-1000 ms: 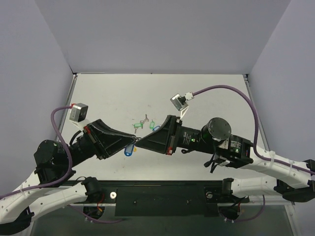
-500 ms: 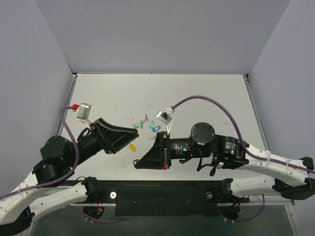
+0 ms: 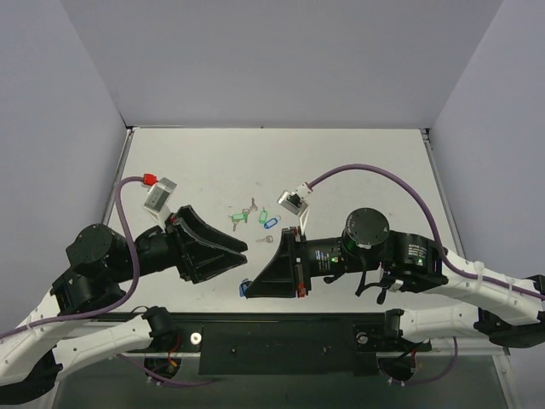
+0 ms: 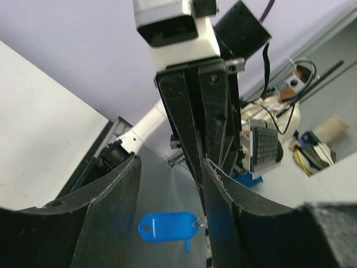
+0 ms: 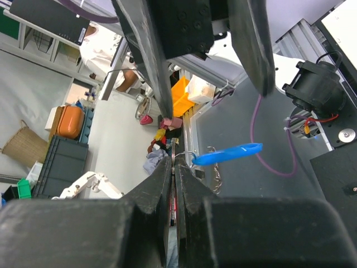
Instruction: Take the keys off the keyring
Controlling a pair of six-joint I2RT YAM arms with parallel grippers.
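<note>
The keyring (image 5: pixel 226 154) hangs from the tip of the right gripper (image 5: pixel 174 162), with its blue tag sticking out toward 3 o'clock in my right wrist feed.

Working down from the biggest thing, the white table (image 3: pixel 358 170) fills the top view, and both arms lean in over its 6 o'clock half. The left gripper (image 3: pixel 241 249) points toward 3 o'clock. Its fingers (image 4: pixel 114 212) are spread wide with nothing between them, and through that gap my left wrist feed shows the tag dangling under the right gripper's fingers. From above, the right gripper points toward 9 o'clock, and its tip sits at 6 o'clock of the left one without touching it. Its jaws are clenched on thin metal at the ring end, but I cannot tell whether that is ring wire or a key blade.

At 12 o'clock of both tips, near the table's middle, lie two green tags (image 3: pixel 238 219) and a second blue tag (image 3: pixel 271 223). A lone silver key (image 3: pixel 266 239) lies just at 6 o'clock of that tag.
</note>
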